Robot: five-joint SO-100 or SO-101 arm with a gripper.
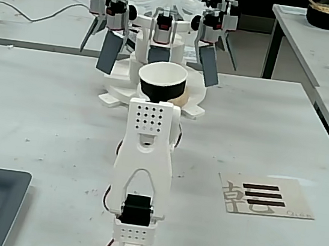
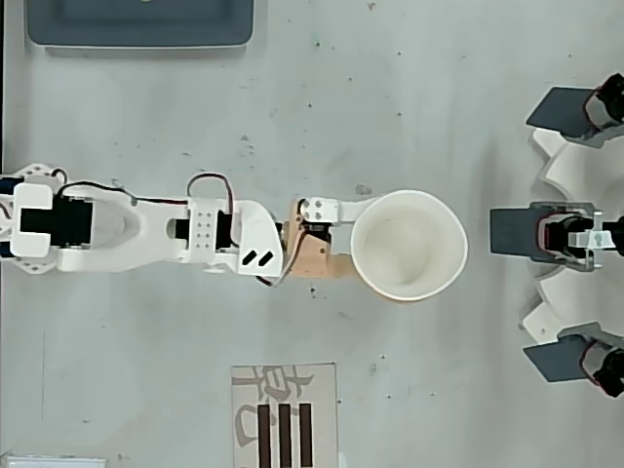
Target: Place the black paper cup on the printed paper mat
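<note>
Overhead view: arm stretched toward 3 o'clock, gripper [image 2: 356, 244] clamped on the black paper cup [image 2: 408, 245], upright, mouth open, white inside, nothing in it. Printed paper mat [image 2: 285, 414] lies on the tabletop [image 2: 439, 97] at 7 o'clock from the cup, well apart.

black cup [image 1: 161, 89], beige mat [image 1: 267, 196] dark-barred

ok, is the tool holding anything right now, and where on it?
Yes, the tool holds the black paper cup, clamped around its side wall below the rim, on the arm's side. The cup is upright, mouth up.
</note>
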